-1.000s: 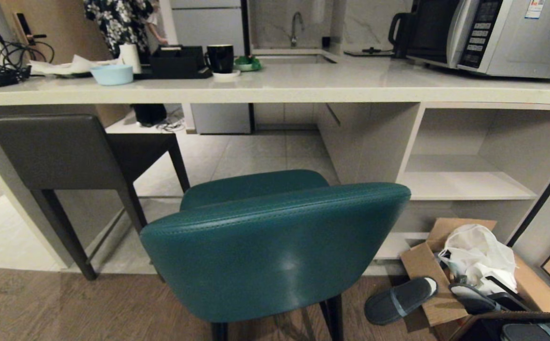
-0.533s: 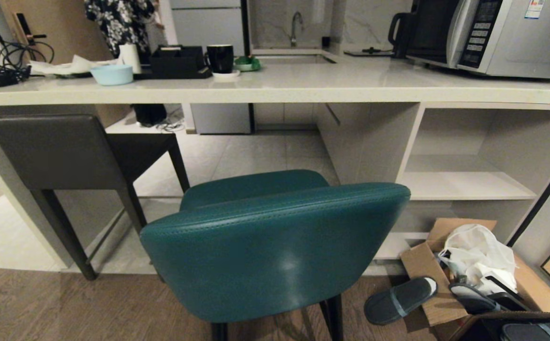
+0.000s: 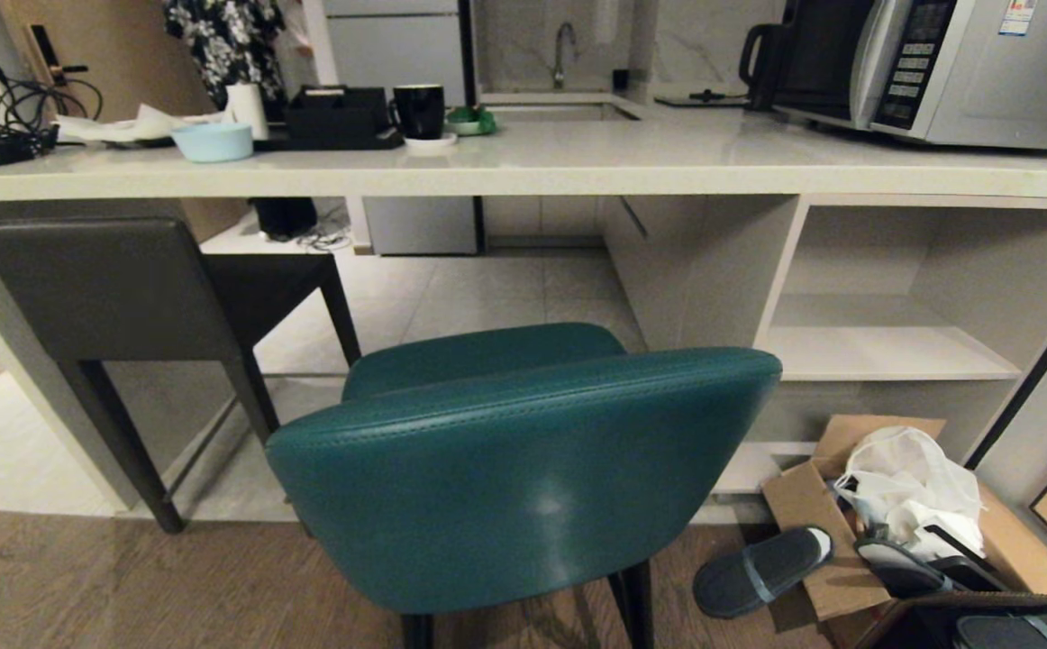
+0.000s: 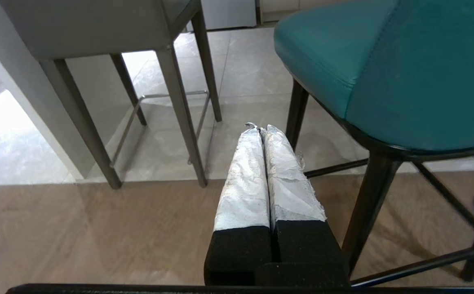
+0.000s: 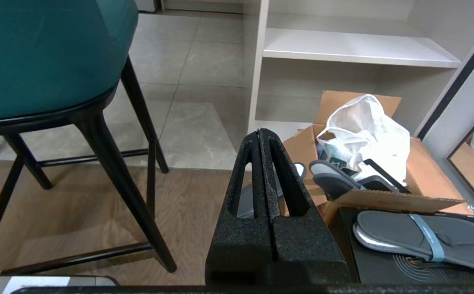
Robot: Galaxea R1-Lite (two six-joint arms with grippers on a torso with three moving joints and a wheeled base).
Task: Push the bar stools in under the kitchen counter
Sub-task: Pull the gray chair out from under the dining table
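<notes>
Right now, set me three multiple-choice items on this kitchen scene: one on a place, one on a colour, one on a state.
1. Where does the microwave stand?
A. on the counter
B. on the floor
C. on a shelf

2. What colour is the nearer stool?
A. red
B. teal
C. white

3. How is the left pincer?
A. wide open
B. holding a cup
C. shut, empty

Answers: 1 A, it sits on the stone top; 2 B, its backrest is teal; 3 C, its wrapped fingers meet with nothing between.
</notes>
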